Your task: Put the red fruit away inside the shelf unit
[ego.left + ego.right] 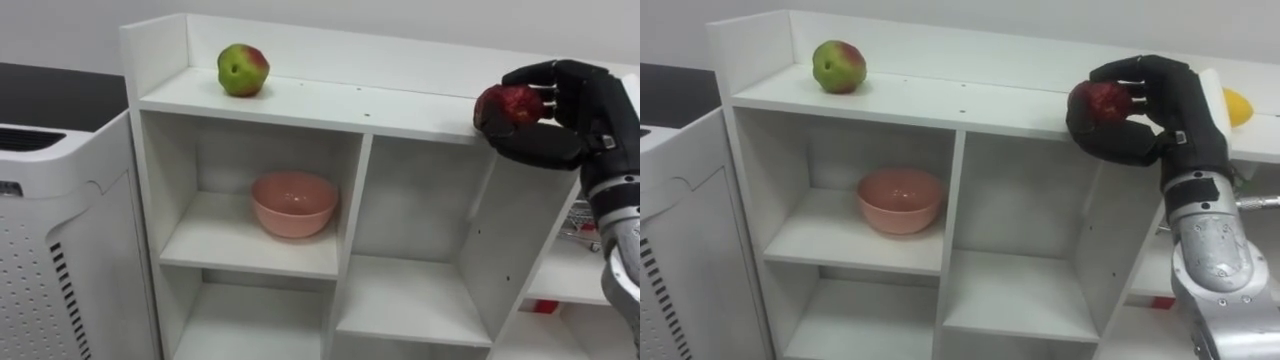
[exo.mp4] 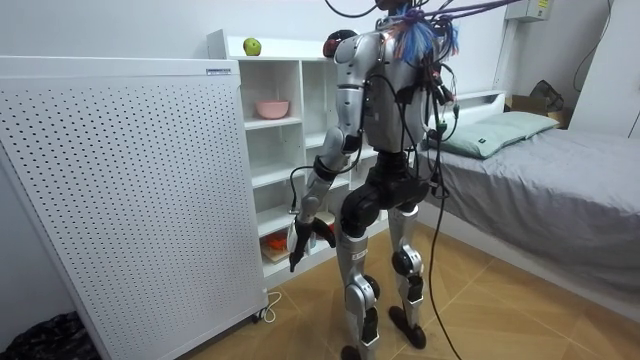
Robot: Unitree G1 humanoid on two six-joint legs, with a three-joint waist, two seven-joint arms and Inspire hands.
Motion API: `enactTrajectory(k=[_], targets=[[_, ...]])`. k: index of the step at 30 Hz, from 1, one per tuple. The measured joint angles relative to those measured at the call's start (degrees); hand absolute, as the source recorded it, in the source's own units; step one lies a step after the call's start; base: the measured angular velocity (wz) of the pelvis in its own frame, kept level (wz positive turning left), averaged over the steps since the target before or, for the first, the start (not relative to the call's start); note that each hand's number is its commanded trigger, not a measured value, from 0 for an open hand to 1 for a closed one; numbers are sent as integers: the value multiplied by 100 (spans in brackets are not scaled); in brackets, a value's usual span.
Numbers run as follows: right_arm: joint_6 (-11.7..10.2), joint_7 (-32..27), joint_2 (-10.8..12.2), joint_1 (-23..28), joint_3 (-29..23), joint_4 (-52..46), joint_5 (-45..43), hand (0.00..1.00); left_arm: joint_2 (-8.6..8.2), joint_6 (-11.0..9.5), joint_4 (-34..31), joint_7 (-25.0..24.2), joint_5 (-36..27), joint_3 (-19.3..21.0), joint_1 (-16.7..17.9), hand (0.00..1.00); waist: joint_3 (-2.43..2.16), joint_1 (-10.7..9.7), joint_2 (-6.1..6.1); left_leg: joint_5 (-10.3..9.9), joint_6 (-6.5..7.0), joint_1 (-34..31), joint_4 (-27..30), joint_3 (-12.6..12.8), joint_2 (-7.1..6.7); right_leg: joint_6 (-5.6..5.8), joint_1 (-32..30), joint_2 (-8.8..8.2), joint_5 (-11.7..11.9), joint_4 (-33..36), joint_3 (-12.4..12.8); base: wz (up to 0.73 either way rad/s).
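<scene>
My right hand is shut on a dark red apple, held at the front edge of the white closet's top shelf, toward its right side. A green-and-red apple rests on the same top shelf at the left. A yellow fruit lies on the shelf behind my right hand. In the room view my left hand hangs low beside my hip, its fingers hanging straight.
A pink bowl sits in the upper left compartment. A white perforated cabinet stands to the closet's left. A bed lies to my right. I stand facing the closet.
</scene>
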Motion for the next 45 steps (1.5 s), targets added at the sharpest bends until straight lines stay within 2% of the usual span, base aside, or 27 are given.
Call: enactTrajectory(k=[7,9,11,14,18,23,30,34,37,39,45], targets=[[12,23,0,1,16,3,3,100,0,32,3,10,-220,-7,-1,0,-22,-9,18,0,0,18,7,-1,0,0,19,0,0,3,3,0],[18,41,5,2,25,2,2,100,-4,31,13,11,-222,-13,-2,0,-44,-20,29,0,0,18,8,-13,0,0,22,0,0,2,1,0],[87,129,22,51,40,-149,31,100,-30,31,14,12,-217,-13,-2,0,-84,-20,80,0,0,23,6,-7,0,0,23,-2,0,0,-2,0],[160,262,29,121,190,-476,23,100,-35,25,11,16,-217,-10,-7,0,-111,-32,144,0,0,43,-3,-5,1,0,22,-1,0,-1,-14,0],[177,455,30,406,363,-1075,-62,100,-35,2,11,18,-218,-10,-60,0,-107,-24,159,0,-1,52,-3,-2,2,0,23,0,0,-4,-14,0],[187,616,50,427,497,-1354,-105,100,-44,-58,12,18,-225,-12,-98,0,-100,-14,165,0,0,39,-4,13,1,0,30,-1,0,-4,-13,0],[193,923,133,433,681,-1829,-239,100,-61,-115,19,17,-222,-13,-131,0,-58,-13,227,0,0,32,-5,46,1,0,9,0,0,-5,18,0],[194,1107,312,534,699,-1926,-396,100,-65,-141,103,18,-219,-33,-140,0,-41,-10,267,0,0,1,-4,72,2,-1,-31,0,0,-3,35,-1],[195,1146,487,646,742,-2054,-723,100,-66,-140,132,12,-220,-53,-142,0,-62,-11,330,0,0,-26,-4,88,2,-2,-67,-1,1,2,47,-2],[195,1187,518,753,853,-2126,-844,100,-67,-142,134,12,-218,-52,-142,0,-78,0,361,0,0,-19,-6,95,2,-1,-66,-1,1,2,48,0],[193,1388,614,950,1004,-2225,-979,100,-85,-193,234,13,-220,-52,-198,0,-78,6,380,0,0,12,-6,124,3,-3,-47,-3,2,8,54,0]])
